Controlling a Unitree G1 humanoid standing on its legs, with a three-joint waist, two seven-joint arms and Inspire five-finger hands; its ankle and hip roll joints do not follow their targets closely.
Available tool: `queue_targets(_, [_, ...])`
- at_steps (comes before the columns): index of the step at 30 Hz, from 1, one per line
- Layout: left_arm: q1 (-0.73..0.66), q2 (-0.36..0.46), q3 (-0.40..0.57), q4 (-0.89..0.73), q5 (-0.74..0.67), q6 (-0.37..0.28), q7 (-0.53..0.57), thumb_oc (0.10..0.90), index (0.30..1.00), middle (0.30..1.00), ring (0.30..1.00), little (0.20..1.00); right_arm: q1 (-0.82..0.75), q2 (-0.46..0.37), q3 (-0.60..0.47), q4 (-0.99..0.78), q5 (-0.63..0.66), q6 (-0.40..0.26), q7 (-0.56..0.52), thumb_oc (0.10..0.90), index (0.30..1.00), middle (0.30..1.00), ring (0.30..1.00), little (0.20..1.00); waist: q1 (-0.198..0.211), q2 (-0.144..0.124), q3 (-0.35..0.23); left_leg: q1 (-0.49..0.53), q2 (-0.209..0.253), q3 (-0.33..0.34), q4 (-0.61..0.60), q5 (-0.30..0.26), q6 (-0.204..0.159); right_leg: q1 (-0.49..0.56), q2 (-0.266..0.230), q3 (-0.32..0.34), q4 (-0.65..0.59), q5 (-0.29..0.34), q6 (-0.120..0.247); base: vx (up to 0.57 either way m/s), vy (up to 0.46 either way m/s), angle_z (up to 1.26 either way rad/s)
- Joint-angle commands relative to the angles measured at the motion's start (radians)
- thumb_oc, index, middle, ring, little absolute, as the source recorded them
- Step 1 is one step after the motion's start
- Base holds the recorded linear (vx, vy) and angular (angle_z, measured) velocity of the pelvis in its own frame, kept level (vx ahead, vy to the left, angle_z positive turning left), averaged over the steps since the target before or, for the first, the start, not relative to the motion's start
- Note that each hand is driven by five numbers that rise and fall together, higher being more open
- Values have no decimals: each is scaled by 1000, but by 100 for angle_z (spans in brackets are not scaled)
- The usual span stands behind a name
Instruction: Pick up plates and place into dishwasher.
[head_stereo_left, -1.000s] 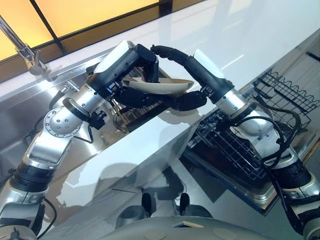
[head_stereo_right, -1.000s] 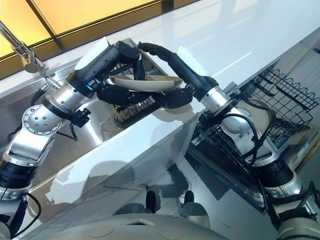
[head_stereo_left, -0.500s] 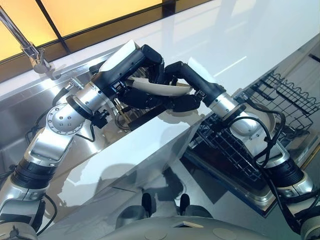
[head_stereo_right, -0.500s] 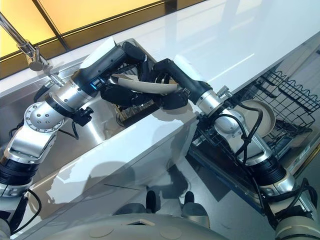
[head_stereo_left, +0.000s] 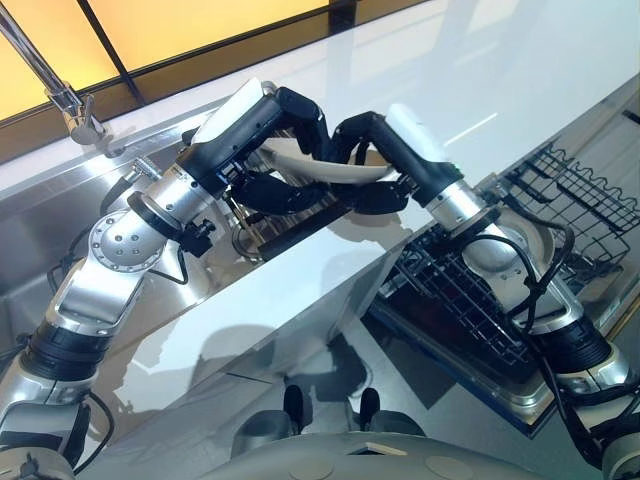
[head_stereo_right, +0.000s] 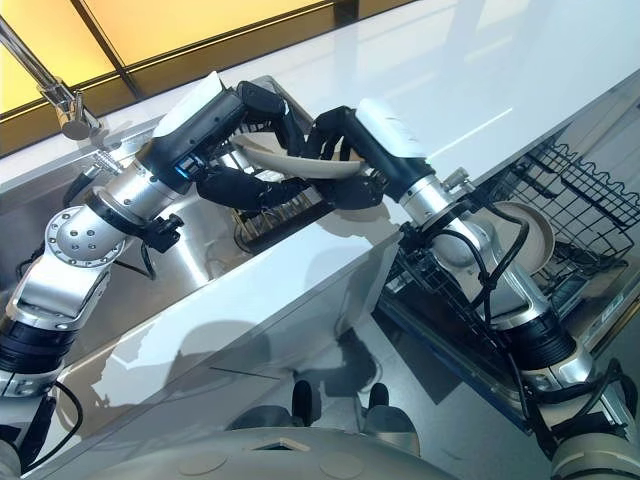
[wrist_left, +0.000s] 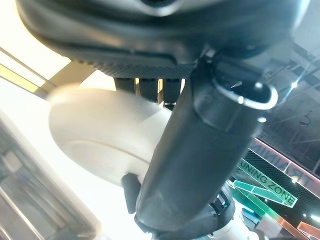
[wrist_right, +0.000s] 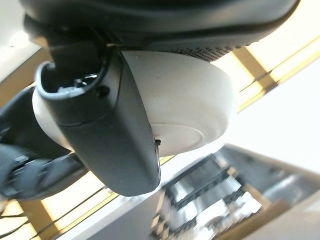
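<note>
Tap: one chrome tap (head_stereo_left: 60, 95) stands at the far left, above the sink.
Sink: one steel sink (head_stereo_left: 40, 215) lies under the left arm, set into the worktop; a dark slotted rack (head_stereo_right: 285, 215) sits in it below the two hands.
Left hand: the left hand (head_stereo_left: 290, 150) is raised over the sink, its dark fingers curled over the top of the plate's rim and its thumb (wrist_left: 200, 150) lying under the plate, so it grips the plate's left side.
Plate being carried: one cream plate (head_stereo_left: 325, 172), tilted with its left edge higher, is held in the air between the two hands above the sink's right end, clear of the rack below; the wrist views show its pale underside (wrist_right: 185, 105).
Right hand: the right hand (head_stereo_left: 375, 165) meets the plate from the right, fingers bent over the rim and thumb (wrist_right: 110, 130) pressed across the underside, clamped on the same plate.
Worktop: one glossy white worktop (head_stereo_left: 480, 70) runs from the sink's edge across to the right.
Dishwasher: one open dishwasher with a dark wire basket (head_stereo_left: 560, 190) sits at the right, below the worktop's edge.
Plates in basket: one pale plate (head_stereo_right: 520, 235) stands on edge in the basket, partly hidden behind the right arm.
</note>
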Motion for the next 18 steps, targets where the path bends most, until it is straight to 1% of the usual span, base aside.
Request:
queue_targets(1, [27, 23, 134, 12, -46, -75, 105, 800, 900, 900, 900, 900, -43, -58, -145, -17, -46, -99, -159, 100, 300, 300, 300, 200, 14, 3, -130, 5, -42, 74, 7, -113, -5, -10, 69, -35, 80, -106, 32, 0, 0, 0])
queue_targets(5, [68, 22, 181, 46, -50, -73, 127, 800, 900, 900, 900, 900, -25, -82, -196, 0, -91, -95, -227, 100, 300, 300, 300, 200, 15, 2, -129, 3, -42, 74, 7, -104, -4, -13, 70, -33, 82, -100, 30, -27, -1, 0])
queue_targets(7, [86, 22, 196, 60, -48, -60, 142, 800, 900, 900, 900, 900, -16, -100, -228, 17, -144, -91, -276, 100, 300, 300, 300, 200, 15, 1, -129, 3, -41, 72, 7, -104, -3, -14, 72, -31, 85, -102, 29, -3, 1, 2])
queue_targets(9, [100, 20, 208, 70, -53, -51, 143, 800, 900, 900, 900, 900, -10, -125, -252, 26, -158, -89, -308, 100, 300, 300, 300, 200, 14, -1, -131, 3, -41, 70, 7, -105, -3, -13, 73, -28, 86, -104, 29, 0, 0, 0])
queue_targets(12, [119, 22, 226, 90, -57, -25, 160, 800, 900, 900, 900, 900, 1, -155, -299, 42, -156, -76, -376, 100, 300, 300, 300, 200, 12, -1, -132, 6, -39, 70, 7, -106, -2, -12, 75, -26, 89, -107, 28, 15, 2, 0])
queue_targets(13, [124, 18, 227, 103, -46, -16, 177, 800, 900, 900, 900, 900, 2, -160, -313, 49, -144, -70, -407, 100, 300, 300, 300, 200, 11, -2, -134, 11, -40, 67, 7, -116, -2, -6, 76, -24, 89, -116, 29, 47, 5, 0])
queue_targets(15, [127, 11, 225, 129, -25, -2, 201, 800, 900, 900, 900, 900, 5, -161, -339, 63, -121, -67, -470, 100, 300, 300, 300, 200, 8, -3, -135, 13, -39, 67, 7, -118, -1, -5, 77, -22, 90, -119, 29, 24, 2, 0])
queue_targets(18, [128, -4, 208, 163, -90, 24, 177, 800, 900, 900, 900, 900, 15, -167, -393, 88, -106, -52, -589, 100, 300, 300, 300, 200, 1, -2, -134, 17, -39, 68, 7, -122, 1, -4, 78, -21, 95, -123, 29, 0, 0, 0])
